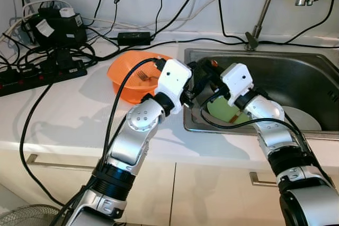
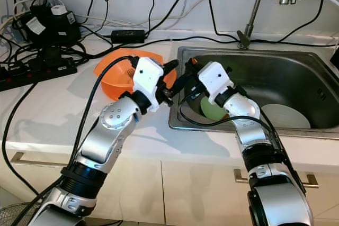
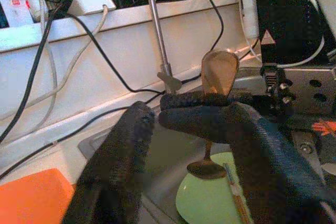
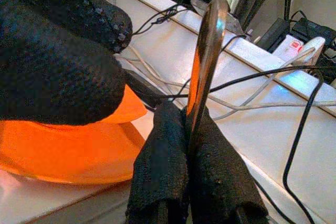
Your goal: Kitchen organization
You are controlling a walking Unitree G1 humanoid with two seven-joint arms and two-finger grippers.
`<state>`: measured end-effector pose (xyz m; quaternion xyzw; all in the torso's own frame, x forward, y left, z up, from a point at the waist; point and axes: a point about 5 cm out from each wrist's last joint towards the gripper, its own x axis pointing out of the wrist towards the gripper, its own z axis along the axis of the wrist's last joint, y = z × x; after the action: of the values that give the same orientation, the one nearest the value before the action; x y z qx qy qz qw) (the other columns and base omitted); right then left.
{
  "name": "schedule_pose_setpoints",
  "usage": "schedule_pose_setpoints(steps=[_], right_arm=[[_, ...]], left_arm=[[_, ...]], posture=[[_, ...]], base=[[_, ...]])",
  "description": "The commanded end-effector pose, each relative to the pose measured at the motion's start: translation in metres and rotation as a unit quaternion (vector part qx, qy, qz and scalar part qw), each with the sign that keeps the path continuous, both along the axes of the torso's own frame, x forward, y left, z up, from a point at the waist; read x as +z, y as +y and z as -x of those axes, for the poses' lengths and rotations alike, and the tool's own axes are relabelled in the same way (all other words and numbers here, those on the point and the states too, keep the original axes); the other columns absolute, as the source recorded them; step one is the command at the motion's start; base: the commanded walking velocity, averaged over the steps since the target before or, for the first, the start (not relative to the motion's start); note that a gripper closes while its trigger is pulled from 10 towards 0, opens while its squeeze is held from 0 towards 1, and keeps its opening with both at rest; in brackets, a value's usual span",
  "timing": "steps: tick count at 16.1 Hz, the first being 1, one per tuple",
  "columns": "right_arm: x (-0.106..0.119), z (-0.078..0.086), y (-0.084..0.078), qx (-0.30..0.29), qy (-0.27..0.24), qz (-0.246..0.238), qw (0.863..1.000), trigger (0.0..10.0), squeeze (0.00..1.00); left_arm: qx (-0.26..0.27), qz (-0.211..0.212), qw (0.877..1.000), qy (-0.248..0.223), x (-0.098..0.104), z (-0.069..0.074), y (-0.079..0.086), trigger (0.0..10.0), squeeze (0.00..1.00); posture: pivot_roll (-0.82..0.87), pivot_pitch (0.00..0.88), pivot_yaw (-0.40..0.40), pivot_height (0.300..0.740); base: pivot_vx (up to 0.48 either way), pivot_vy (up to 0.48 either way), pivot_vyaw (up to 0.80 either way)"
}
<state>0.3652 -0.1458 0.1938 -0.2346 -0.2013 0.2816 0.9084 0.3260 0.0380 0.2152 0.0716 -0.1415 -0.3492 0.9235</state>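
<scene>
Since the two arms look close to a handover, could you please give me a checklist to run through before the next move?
1. Right tool shut firmly on the spoon: ok.
2. Left tool open to receive: ok, its fingers are spread, with the spoon showing between them.
3. Left tool's fingers already touching the spoon: cannot tell.
4. Orange bowl on the counter ready as a drop spot: ok, with a fork inside.
5. Handover held above the sink, over the green plate: ok.
</scene>
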Motion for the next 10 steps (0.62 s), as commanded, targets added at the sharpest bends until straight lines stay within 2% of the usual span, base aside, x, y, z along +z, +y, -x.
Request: schedule_pose_setpoints(steps=[1,4,6,7,10], right_arm=[[0.008,-0.001,-0.005,-0.009,-0.013,-0.011,1.000,0.0,0.00],[0.007,-0.002,-0.008,-0.017,-0.010,-0.014,1.000,0.0,0.00],[0.007,-0.006,-0.018,-0.050,-0.001,-0.037,0.998,0.0,0.00],[0.010,-0.009,-0.025,-0.070,-0.001,-0.051,0.996,0.0,0.00],[0.011,-0.012,-0.036,-0.106,0.003,-0.054,0.993,0.0,0.00]], left_arm=[[0.006,0.000,1.000,0.002,0.000,-0.001,0.001,10.0,1.00],[0.002,-0.004,1.000,0.010,-0.002,0.000,0.003,10.0,1.00],[-0.018,-0.023,0.999,0.017,-0.008,0.004,0.006,10.0,1.00],[-0.018,-0.035,0.999,0.021,-0.011,0.004,0.011,10.0,0.00],[0.003,-0.051,0.998,0.026,-0.015,0.002,0.028,10.0,0.00]], posture=[[0.04,0.000,0.036,0.740],[0.04,0.000,0.034,0.740],[0.04,0.000,0.031,0.740],[0.04,0.000,0.031,0.740],[0.04,0.000,0.029,0.740]], base=[[0.000,0.000,0.00],[0.000,0.000,0.00],[0.000,0.000,0.00],[0.000,0.000,0.00],[0.000,0.000,0.00]])
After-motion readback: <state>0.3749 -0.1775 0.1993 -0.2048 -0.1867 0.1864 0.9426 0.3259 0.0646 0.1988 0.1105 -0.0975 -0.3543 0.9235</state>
